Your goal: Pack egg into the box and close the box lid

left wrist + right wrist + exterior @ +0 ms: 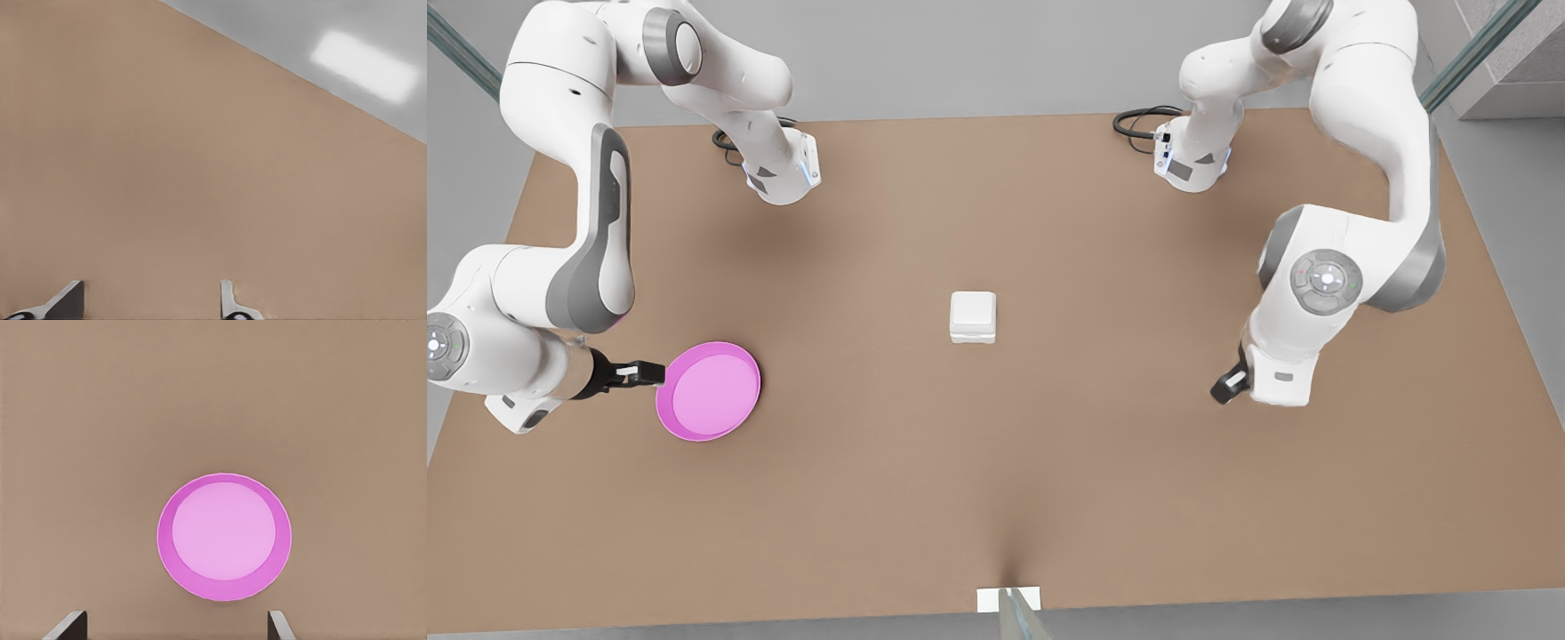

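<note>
Box [972,316] sits mid-counter [1049,462] with the box lid [972,309] down, egg not located; right end effector [643,372], fingers wide, hovers beside the pink plate [708,391], left end effector [1227,388], likewise spread, waits apart; recommend locating the egg first.

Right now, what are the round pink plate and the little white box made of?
The round pink plate looks like smooth plastic: one even colour, a soft matte sheen, and a moulded raised rim. The small white box also looks like plastic, plain white with rounded corners and its lid shut, though thin foam cannot be ruled out. Both sit on a flat brown table with a dull, cardboard-like surface.
</note>
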You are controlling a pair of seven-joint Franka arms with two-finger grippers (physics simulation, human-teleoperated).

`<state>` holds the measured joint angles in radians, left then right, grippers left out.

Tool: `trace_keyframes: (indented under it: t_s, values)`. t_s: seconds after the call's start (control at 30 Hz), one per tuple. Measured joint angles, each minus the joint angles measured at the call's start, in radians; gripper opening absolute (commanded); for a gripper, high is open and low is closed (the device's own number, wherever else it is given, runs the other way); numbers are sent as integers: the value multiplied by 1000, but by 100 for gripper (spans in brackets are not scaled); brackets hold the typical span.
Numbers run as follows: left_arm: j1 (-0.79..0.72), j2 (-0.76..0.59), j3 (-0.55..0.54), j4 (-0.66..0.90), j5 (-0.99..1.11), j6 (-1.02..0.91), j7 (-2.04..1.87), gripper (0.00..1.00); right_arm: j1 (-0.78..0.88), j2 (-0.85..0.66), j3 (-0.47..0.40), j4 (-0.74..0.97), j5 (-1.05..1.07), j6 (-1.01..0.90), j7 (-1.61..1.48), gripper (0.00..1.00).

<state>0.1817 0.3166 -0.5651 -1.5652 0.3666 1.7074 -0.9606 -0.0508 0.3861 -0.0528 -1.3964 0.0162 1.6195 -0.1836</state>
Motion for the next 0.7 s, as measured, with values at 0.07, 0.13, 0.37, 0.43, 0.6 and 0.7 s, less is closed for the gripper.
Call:
trace_keyframes:
  t_s: [0.07, 0.13, 0.37, 0.43, 0.6, 0.7]
  values:
    - [-148, -193, -7, -350, -129, 105, 25, 100, -1, 0, 0, 0, 2, 0, -1, 100]
    - [-248, -202, -145, -441, -203, 192, 19, 100, 0, -1, 0, 0, 1, 0, -3, 100]
    - [-311, 224, -282, -360, 88, 487, -141, 100, 3, 0, 0, 0, -1, 0, -6, 100]
    - [-317, 276, -284, -311, 149, 527, -191, 100, 3, 0, -1, 0, -2, 0, -7, 100]
    - [-327, 363, -285, -210, 237, 580, -297, 100, 3, 1, -1, 0, -3, 1, -9, 100]
    - [-326, 418, -283, -161, 289, 593, -347, 100, 4, -1, -1, 0, -3, 0, -10, 100]
